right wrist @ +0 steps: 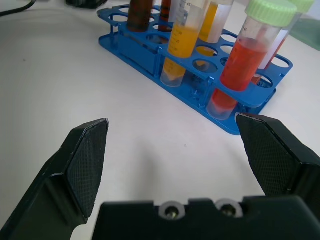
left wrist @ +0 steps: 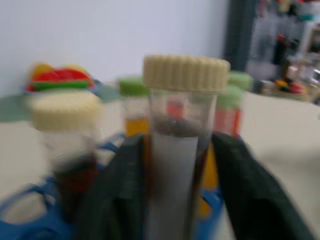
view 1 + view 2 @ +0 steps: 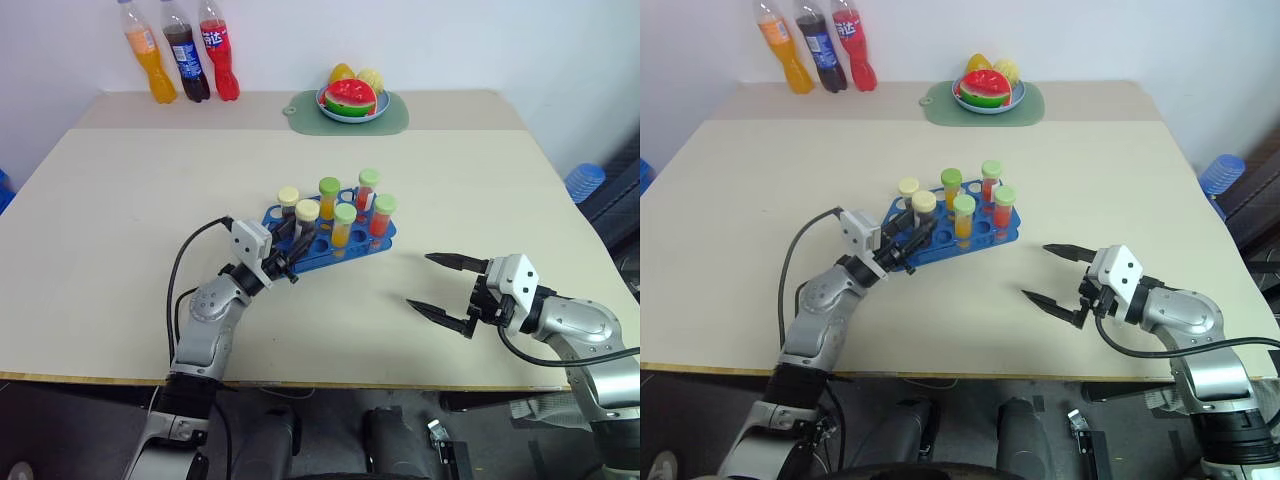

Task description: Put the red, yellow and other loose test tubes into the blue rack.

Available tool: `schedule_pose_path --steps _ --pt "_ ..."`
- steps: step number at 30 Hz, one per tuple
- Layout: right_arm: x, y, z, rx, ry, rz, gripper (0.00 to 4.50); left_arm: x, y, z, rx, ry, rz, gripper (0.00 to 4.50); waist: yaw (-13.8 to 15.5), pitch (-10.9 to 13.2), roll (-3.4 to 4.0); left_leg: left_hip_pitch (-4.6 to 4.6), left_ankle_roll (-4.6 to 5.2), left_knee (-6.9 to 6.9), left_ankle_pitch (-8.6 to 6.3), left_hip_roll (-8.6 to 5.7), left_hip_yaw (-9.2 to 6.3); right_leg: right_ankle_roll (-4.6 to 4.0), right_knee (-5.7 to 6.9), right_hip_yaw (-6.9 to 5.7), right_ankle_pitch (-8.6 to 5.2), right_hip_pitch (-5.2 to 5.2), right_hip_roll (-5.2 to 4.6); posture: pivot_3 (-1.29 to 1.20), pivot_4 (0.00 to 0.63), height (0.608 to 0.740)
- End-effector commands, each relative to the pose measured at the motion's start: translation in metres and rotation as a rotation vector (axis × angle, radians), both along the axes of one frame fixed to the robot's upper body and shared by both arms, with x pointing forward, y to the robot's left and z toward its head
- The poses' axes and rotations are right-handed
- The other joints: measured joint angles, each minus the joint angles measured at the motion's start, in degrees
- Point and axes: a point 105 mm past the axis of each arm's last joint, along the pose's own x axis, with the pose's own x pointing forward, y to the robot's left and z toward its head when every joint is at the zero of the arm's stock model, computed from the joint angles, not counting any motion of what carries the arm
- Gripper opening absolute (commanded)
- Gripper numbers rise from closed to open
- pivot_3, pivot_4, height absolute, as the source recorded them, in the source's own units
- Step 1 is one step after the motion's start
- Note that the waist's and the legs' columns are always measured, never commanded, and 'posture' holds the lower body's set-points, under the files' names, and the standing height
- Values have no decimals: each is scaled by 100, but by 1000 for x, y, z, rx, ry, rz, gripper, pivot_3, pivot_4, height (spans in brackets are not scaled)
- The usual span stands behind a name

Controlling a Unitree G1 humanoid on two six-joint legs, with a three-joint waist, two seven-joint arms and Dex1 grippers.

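While the right gripper [image 3: 440,283] hangs splayed near the desk's front edge, the left gripper [image 3: 293,251], jaws parted, flanks a cream-capped tube [image 2: 182,145] standing in the rack [image 3: 362,245] mid-desk. Bottles [image 3: 187,50] and a fruit plate [image 3: 351,110] line the far edge.

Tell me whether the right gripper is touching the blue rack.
Apart. In the left eye view the right gripper hangs open with bare table between its fingertips and the blue rack; the right wrist view shows the same gap.
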Motion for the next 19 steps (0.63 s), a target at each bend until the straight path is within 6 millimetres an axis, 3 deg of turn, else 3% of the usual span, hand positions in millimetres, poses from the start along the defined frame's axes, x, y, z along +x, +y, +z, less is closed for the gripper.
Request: schedule_pose_path --steps 1,6,11,19 --pt "0 5 9 43 -33 -13 4500 0 9 11 40 -67 74 4198 -5 0 0 0 0 0 0 0 -1 0 1 0 0 -1 1 0 150 740" --pt "7 1 6 101 -39 -109 4500 -10 39 8 86 -134 171 4198 -23 -1 2 0 1 -2 -1 2 0 0 2 2 0 -5 3 0 150 740" --pt "7 -12 -4 139 -37 -228 4500 -36 78 -13 148 -47 208 4198 -5 0 4 -2 7 -3 -6 3 1 -1 1 4 0 -8 0 0 150 740" --pt "3 -27 -11 183 -23 -334 4500 -64 96 -14 139 55 146 4198 -2 2 9 -3 13 -2 -10 7 0 -2 0 4 -1 -4 -6 0 150 740"
